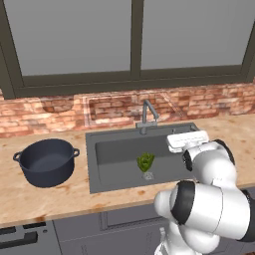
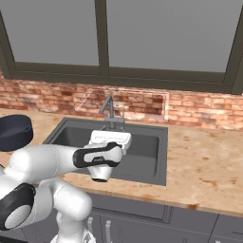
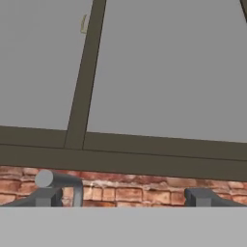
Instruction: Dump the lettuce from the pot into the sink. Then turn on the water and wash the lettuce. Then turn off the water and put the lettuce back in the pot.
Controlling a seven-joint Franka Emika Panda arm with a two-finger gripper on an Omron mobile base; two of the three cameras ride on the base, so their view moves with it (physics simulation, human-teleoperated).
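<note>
Lettuce in the sink, pot empty on the counter, my gripper raised and spread.

I see the window (image 1: pixel 132 37) spanning the back above the brick wall (image 1: pixel 60 112), then the wooden counter (image 1: pixel 50 196) with the sink (image 1: pixel 99 172) set into it, and the faucet (image 1: pixel 147 113) at the basin's rear edge. The pot (image 1: pixel 46 162) stands upright to the left of the sink, apart from it, nothing inside. My gripper (image 3: pixel 120 198) points at the wall over the basin, fingers (image 3: pixel 200 197) wide apart, holding nothing. The lettuce (image 1: pixel 145 162) sits upright on the sink floor by the drain.
</note>
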